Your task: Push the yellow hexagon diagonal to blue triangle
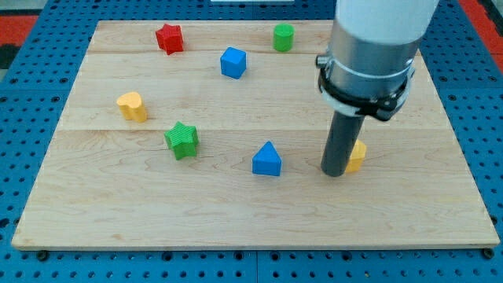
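- No hand on this arm, just a dark rod; nothing held. My tip (335, 174) is down on the counter (236, 212), right of centre, toward the bottom edge.
- Yellow hexagon (357, 156) sits just on the right side of my tip, touching or nearly so. The rod covers its left part, so its shape only partly shows.
- Blue triangle (266, 159) is left of my tip, near, with a clear gap. It's roughly level with the yellow hexagon, with my tip between the two.
- Green star (182, 140) is further left, slightly higher than the blue triangle.
- Yellow heart (133, 105) is near the left edge, mid-height.
- Red star (169, 38) is close to the top edge, left of centre.
- Blue cube (233, 62) is below and to the right of the red star.
- Green cylinder (283, 37) is at the top edge, just left of my arm housing.
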Robot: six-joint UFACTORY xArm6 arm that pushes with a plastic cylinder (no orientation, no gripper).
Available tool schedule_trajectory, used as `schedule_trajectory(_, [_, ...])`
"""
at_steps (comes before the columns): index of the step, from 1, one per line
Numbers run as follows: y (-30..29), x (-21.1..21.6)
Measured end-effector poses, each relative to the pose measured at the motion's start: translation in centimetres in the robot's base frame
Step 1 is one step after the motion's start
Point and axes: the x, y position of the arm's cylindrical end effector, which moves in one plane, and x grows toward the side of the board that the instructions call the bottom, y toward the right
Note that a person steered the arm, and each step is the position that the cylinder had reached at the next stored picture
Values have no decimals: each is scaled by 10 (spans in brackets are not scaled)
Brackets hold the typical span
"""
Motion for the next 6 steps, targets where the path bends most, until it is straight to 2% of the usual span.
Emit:
schedule_trajectory(2, [45, 14])
schedule_trajectory(3, [50, -16])
schedule_trajectory(4, [50, -53])
schedule_trajectory(6, [11, -33])
